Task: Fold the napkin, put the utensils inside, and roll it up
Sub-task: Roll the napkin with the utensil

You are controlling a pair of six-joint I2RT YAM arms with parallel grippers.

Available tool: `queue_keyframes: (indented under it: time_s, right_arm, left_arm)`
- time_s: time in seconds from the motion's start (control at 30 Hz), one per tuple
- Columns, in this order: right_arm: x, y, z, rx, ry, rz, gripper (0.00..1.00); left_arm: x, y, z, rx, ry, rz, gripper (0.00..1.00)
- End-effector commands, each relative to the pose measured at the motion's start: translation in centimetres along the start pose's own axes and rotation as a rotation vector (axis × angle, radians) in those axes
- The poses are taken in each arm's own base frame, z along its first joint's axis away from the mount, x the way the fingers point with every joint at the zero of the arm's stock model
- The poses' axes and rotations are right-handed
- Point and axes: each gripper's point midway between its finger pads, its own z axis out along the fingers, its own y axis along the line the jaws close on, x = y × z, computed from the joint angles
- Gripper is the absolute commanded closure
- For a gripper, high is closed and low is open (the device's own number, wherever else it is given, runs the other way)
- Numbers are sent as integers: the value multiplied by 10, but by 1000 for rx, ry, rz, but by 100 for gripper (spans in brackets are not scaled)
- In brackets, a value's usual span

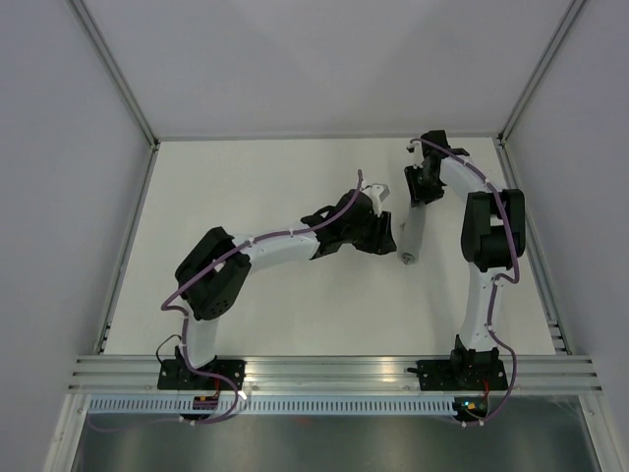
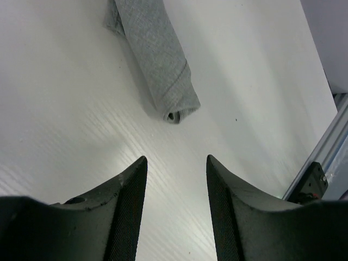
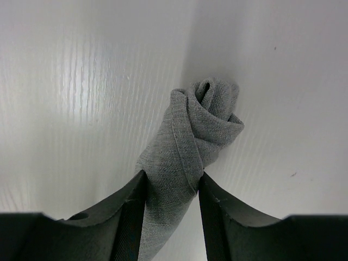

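The grey napkin (image 1: 411,236) lies rolled into a tight tube on the white table, right of centre. My right gripper (image 1: 421,193) is at the roll's far end. In the right wrist view its jaws (image 3: 172,174) press both sides of the rolled napkin (image 3: 209,117). My left gripper (image 1: 389,232) sits just left of the roll's near end. In the left wrist view it (image 2: 175,159) is open and empty, with the napkin (image 2: 155,49) lying apart ahead of it. No utensils show in any view.
An aluminium rail (image 1: 334,372) runs along the near table edge and also shows in the left wrist view (image 2: 321,163). White walls and frame posts (image 1: 118,74) enclose the table on the left, back and right.
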Motion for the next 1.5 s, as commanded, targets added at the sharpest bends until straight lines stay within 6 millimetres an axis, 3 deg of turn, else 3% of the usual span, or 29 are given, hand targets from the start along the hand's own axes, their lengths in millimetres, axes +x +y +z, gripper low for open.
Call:
queue_keyframes:
  time_s: [0.0, 0.2, 0.53, 0.77, 1.23, 1.43, 1.47]
  right_arm:
    - [-8, -16, 9, 138, 21, -39, 52]
    - [-26, 2, 17, 168, -7, -148, 50]
    - [-32, 16, 22, 176, -27, -210, 43]
    - [-49, 21, 0, 156, -75, -185, 37]
    - [-60, 36, -38, 76, -130, -165, 30]
    - [-72, 42, -68, 8, -194, -136, 28]
    - [-77, 46, -81, -32, -227, -126, 28]
  left_arm:
    - [-15, -7, -28, 20, -48, 53, 47]
    - [-16, -10, -48, 23, -65, 65, 47]
    - [-16, -8, -51, 16, -56, 80, 46]
    - [-19, -7, -47, 23, -54, 76, 46]
    - [-25, -6, -49, 25, -57, 80, 46]
    - [-30, -3, -58, 20, -55, 101, 46]
    - [-32, -4, -63, 20, -62, 103, 46]
